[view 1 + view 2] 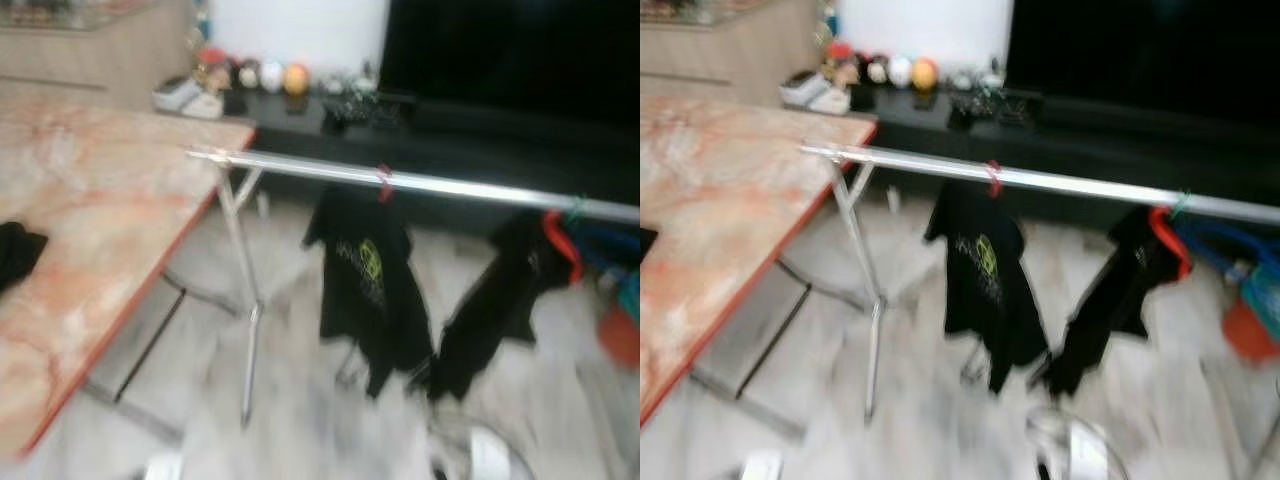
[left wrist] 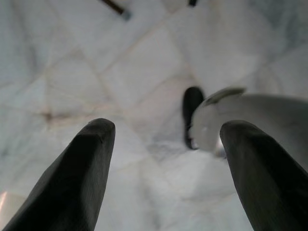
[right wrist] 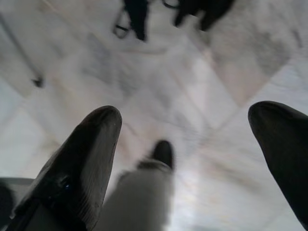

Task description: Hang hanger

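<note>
A pale marble-tiled floor [image 1: 300, 400] spreads under the blurred scene. On the robot's left stands an orange-veined marble tabletop [image 1: 90, 230] with a red edge; a dark cloth [image 1: 18, 252] lies on it near the edge of the picture. A long black low cabinet [image 1: 480, 150] runs along the back wall, with small round ornaments [image 1: 270, 76] on its left end. In front of it a silver metal clothes rail [image 1: 420, 183] crosses the view on thin silver legs [image 1: 245, 300]. A black T-shirt with a yellow-green print [image 1: 365, 280] hangs from the rail on a red hanger [image 1: 384, 185], of which only the hook on the rail shows. Further right a second black garment [image 1: 495, 300] hangs by a green hook [image 1: 576, 208], with a curved orange-red band showing beside it.

The left pincer [image 2: 166, 139] points down at the floor, its two black fingers [image 2: 77, 178] spread wide and empty. The right pincer [image 3: 185, 134] likewise hangs over the tiles, fingers [image 3: 82, 163] wide apart, gripping nothing.
</note>
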Available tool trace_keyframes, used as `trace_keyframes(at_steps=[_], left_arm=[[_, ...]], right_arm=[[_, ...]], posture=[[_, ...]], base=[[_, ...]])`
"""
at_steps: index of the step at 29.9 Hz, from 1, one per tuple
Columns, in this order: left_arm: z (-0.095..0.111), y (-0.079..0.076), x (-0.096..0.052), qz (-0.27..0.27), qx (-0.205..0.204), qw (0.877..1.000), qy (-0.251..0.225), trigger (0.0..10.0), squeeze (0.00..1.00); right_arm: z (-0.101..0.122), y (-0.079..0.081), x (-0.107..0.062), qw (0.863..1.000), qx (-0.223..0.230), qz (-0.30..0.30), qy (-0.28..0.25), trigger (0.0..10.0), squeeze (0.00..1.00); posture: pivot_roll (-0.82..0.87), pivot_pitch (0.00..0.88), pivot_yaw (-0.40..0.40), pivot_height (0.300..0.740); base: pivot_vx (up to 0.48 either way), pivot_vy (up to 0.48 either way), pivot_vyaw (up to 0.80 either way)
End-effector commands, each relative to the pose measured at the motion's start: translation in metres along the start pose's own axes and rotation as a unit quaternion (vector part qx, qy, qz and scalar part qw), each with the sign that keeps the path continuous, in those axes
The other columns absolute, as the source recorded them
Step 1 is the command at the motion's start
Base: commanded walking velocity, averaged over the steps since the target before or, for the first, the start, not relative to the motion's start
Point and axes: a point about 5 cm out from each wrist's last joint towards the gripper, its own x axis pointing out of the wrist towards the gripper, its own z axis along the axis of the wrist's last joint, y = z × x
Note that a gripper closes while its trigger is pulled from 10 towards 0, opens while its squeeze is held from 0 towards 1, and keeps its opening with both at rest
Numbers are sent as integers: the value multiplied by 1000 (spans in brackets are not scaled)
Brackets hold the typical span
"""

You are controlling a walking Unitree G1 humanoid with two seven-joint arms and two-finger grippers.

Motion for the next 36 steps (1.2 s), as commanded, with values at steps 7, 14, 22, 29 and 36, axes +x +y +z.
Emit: trace_keyframes(at_steps=[7,14,22,29,36], left_arm=[[1,-7,1,-11,2,1000,0,10000,0],[1,-9,0,-16,-8,1000,-4,10000,0],[0,-9,0,-14,-9,1000,-2,10000,0],[-1,-8,0,-11,-7,1000,-1,10000,0],[-1,-7,0,-12,-4,1000,0,10000,0]], right_arm=[[7,-10,0,1000,2,-14,-17,10000,0],[17,-7,2,999,-1,-5,-36,10000,0],[36,1,5,997,-10,22,-72,10000,0],[47,1,3,992,-31,36,-115,10000,0],[47,-1,-2,986,-37,54,-151,10000,0]], posture=[[-5,23,-21,740],[-8,22,-27,740],[-13,26,-29,740],[-25,26,-25,740],[-36,24,-21,740]], base=[[0,0,0],[0,0,0],[0,0,0],[0,0,0],[0,0,0]])
